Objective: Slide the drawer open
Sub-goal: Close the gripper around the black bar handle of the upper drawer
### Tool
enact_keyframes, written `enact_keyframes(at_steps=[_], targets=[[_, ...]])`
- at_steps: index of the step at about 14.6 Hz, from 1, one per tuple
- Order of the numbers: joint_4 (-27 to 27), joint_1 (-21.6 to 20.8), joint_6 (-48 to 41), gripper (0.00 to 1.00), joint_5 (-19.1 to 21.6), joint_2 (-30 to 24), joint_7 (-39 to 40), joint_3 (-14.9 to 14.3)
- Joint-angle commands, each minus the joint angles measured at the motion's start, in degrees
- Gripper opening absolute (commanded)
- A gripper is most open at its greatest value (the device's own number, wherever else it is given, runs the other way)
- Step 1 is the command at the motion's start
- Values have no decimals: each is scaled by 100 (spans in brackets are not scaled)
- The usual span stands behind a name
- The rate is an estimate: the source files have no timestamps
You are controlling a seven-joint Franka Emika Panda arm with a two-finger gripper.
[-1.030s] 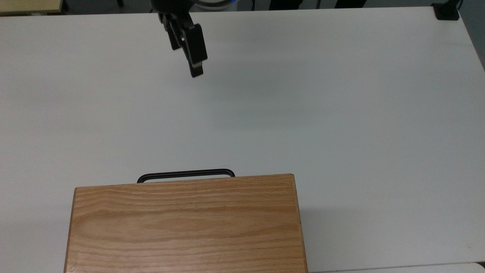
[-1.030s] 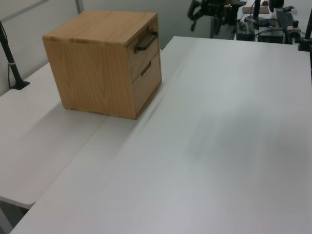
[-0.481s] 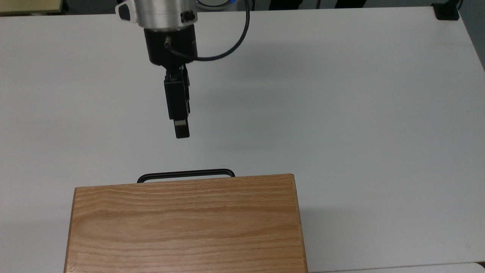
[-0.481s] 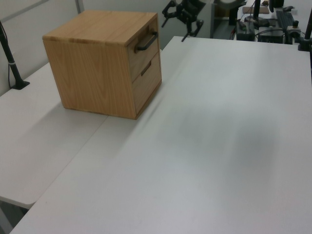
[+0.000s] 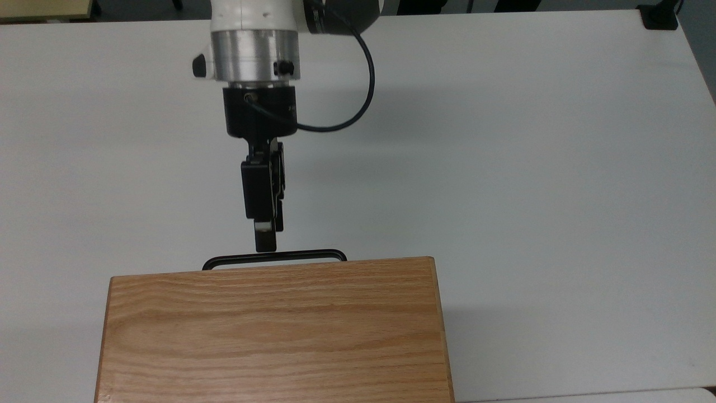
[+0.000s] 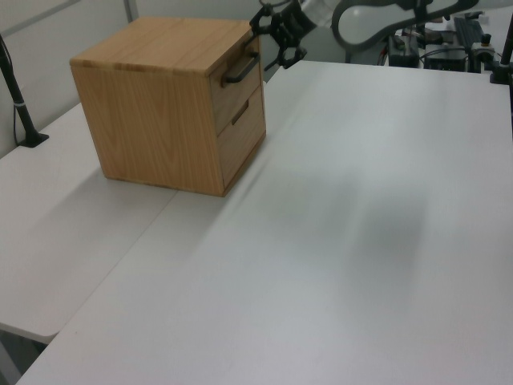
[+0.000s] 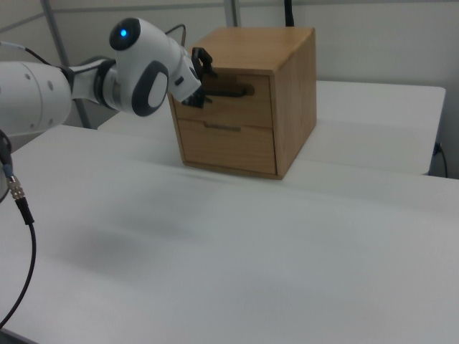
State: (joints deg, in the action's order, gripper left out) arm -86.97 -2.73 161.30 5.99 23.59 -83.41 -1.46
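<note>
An oak cabinet (image 5: 274, 336) stands on the white table. The drawer (image 6: 244, 88) is the upper one, and its front sits flush with the cabinet face. Its black bar handle (image 5: 274, 257) pokes out past the cabinet top in the top view and runs across the drawer front (image 7: 251, 107) as the handle (image 7: 233, 91). My gripper (image 5: 265, 242) is open, just in front of the handle near its middle, with nothing held. In the left view the gripper (image 6: 272, 40) has one finger above and one below handle height. The gripper (image 7: 201, 79) almost touches the bar.
A lower drawer (image 6: 240, 136) sits under the upper one. The white table (image 5: 503, 168) spreads wide in front of the cabinet. A black cable (image 5: 363, 95) loops off my wrist. A black clamp post (image 6: 20, 104) stands at the left view's left.
My arm has come from the far table edge toward the cabinet. The gripper has travelled down the top view until its tips reach the handle. The drawer has not moved.
</note>
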Motion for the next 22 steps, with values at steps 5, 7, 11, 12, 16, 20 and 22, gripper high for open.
enact_keyframes(at_steps=[5, 7, 11, 12, 16, 20, 22], targets=[[83, -131, 191, 43, 51, 172, -281, -30], [101, -140, 191, 21, 7, 242, -272, -30], [127, -140, 208, 20, -46, 348, -281, -30], [127, -140, 208, 20, -28, 348, -281, -30], [127, -131, 208, 21, -28, 348, -281, -30], [14, -122, 191, 16, 24, 235, -281, -21], [-258, -105, 191, 16, 42, 15, -351, -21]])
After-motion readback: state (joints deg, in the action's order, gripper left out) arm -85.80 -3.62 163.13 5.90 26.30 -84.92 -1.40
